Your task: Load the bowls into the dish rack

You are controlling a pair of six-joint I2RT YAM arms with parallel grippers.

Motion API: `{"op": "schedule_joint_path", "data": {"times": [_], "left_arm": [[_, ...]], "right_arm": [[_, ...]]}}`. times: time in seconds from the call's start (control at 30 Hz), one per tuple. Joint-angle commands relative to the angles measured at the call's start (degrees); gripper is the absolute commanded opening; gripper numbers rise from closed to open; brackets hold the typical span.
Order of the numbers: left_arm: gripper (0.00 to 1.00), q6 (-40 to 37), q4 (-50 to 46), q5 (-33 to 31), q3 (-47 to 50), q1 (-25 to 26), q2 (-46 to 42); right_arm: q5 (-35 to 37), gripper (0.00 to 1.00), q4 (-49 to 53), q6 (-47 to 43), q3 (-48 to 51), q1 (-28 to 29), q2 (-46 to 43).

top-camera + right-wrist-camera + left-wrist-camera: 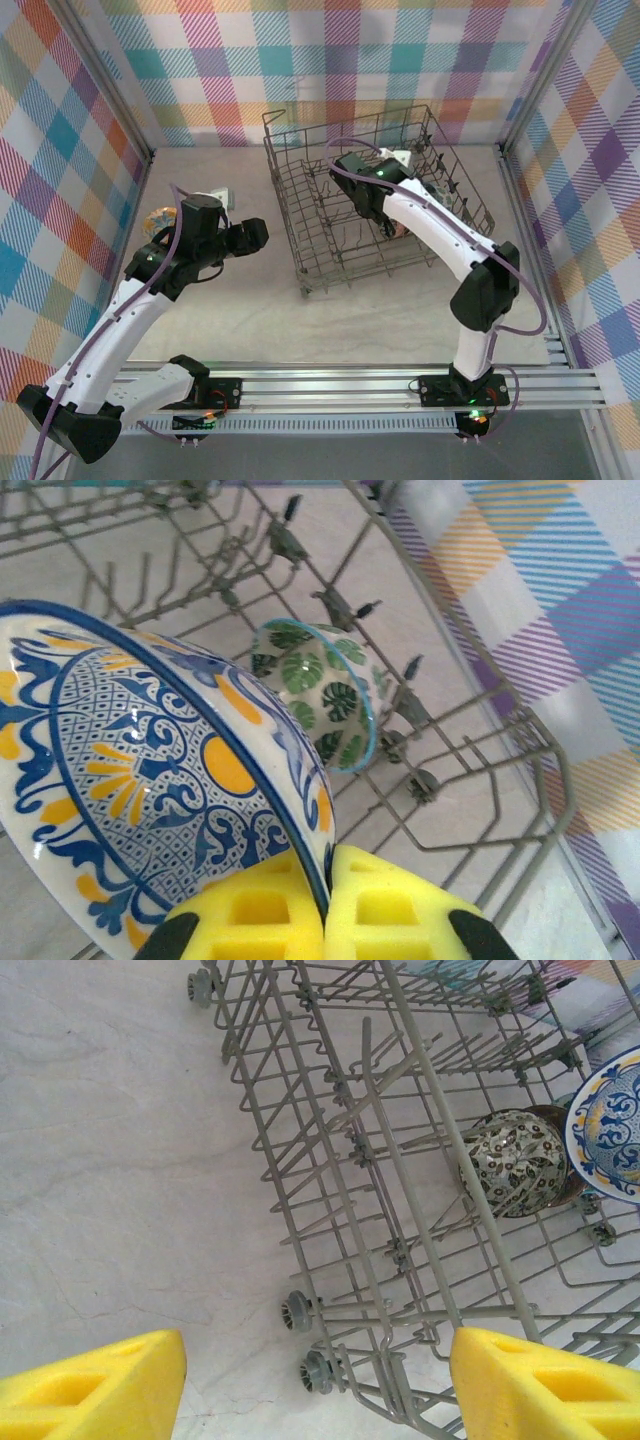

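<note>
Well left of the dish rack [320, 235], an orange-toned bowl [157, 217] sits on the table [260, 310], partly hidden behind the left arm. Just off the rack's left side hangs the left gripper [250, 237], its claw spread wide with nothing between the yellow pads [100, 1385]. Inside the rack, among the upright tines, a dark floral bowl [515, 1160] stands on edge. Next to it, over the rack's interior, a blue-and-yellow patterned bowl [150, 780] is held tilted. The right gripper [325, 895] has its claw pressed together on that bowl's rim, one pad inside and one outside. Just beyond it, close to the rack's right wall, a green-leaf bowl [320, 695] lies on its side between the wires.
</note>
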State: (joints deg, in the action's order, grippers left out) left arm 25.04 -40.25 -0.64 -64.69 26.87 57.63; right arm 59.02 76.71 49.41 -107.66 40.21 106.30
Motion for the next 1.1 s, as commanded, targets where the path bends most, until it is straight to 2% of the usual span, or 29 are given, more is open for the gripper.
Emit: {"op": "schedule_joint_path", "data": {"times": [0.0, 0.1, 0.2, 0.5, 0.77, 1.07], "left_arm": [[0.70, 0.8, 1.8, 1.2, 0.2, 0.3, -0.2], [0.70, 0.9, 1.8, 1.5, 0.1, 0.3, -0.1], [0.70, 0.8, 1.7, 1.4, 0.2, 0.4, -0.2], [0.71, -0.2, 1.4, 1.8, 0.8, 0.3, -0.4], [0.71, -2.7, 0.3, 4.4, -4.8, 0.3, 4.6], [0.71, -3.7, 1.2, 5.5, -4.7, 0.4, 6.8]], "right_arm": [[7.2, 0.00, 12.4, 13.0, -4.8, 1.2, 2.7], [9.6, 0.00, 20.7, 19.5, -8.8, 2.1, 6.3], [10.9, 0.00, 25.5, 22.3, -12.1, 3.0, 9.5], [11.2, 0.00, 25.5, 22.0, -12.4, 3.6, 11.0], [11.9, 0.00, 25.5, 19.5, -14.0, 3.7, 14.0], [14.8, 0.00, 25.5, 16.0, -15.2, 3.5, 17.5]]}}
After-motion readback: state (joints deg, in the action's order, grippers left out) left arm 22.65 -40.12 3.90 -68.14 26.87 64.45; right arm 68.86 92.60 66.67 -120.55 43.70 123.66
